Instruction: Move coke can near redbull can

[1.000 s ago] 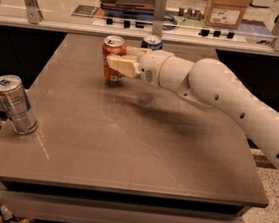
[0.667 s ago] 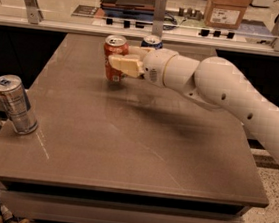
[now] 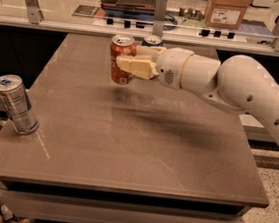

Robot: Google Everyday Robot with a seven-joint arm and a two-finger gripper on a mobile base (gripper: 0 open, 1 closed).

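- While the end effector (image 3: pixel 129 63) stays clamped on the coke can (image 3: pixel 120 50), the can has risen a little and drifted slightly toward 3 o'clock compared with a second ago; a soft shadow now lies on the surface (image 3: pixel 139 154) under it, so I judge it is off the surface.
- The coke can hangs upright at about 12 o'clock over the surface, just in front of a dark blue can (image 3: pixel 152 39) at the far edge.
- The redbull can (image 3: pixel 15 104) stands where it stood, at about 8 o'clock near the left edge, well apart from the coke can and leaning in this view.
- The arm (image 3: pixel 242 90) reaches in from 3 o'clock, its forearm stretched across the far half of the surface.
- For the task, this means the pick seems done and the carry has barely begun.
- The next move likely calls for a sweep toward 8 o'clock, stopping short so the redbull can is not knocked over.
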